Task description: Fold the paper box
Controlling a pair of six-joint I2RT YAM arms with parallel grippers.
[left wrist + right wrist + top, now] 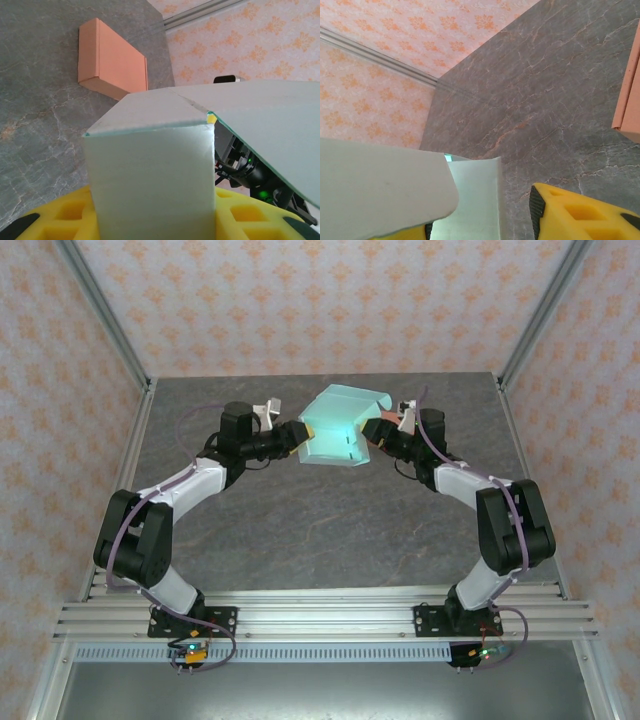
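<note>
Box (335,430), pale green paper and partly folded, is seen at the far middle of the table (320,530), between the two grippers and apparently lifted clear of the surface. One wall is stood upright and a wide flap is spread above it, as shown in the left wrist view (150,175).

The left arm is bowed outward at the elbow, and its forearm is turned inward so that the left gripper (298,437) meets the left side of the box. The jaws are closed partway on that wall. A yellow finger (65,215) is pressed against each side of the wall.

The right arm is bent the same way from the other side, and the right gripper (385,432) is brought to the right edge of the box. Its jaws are held apart, and a thin panel of the box (475,200) stands between the yellow fingers (580,215). A gap is left beside the right-hand finger, so nothing is clamped.

An orange box (112,60) is laid flat on the table just beyond the green one, near the right gripper.
</note>
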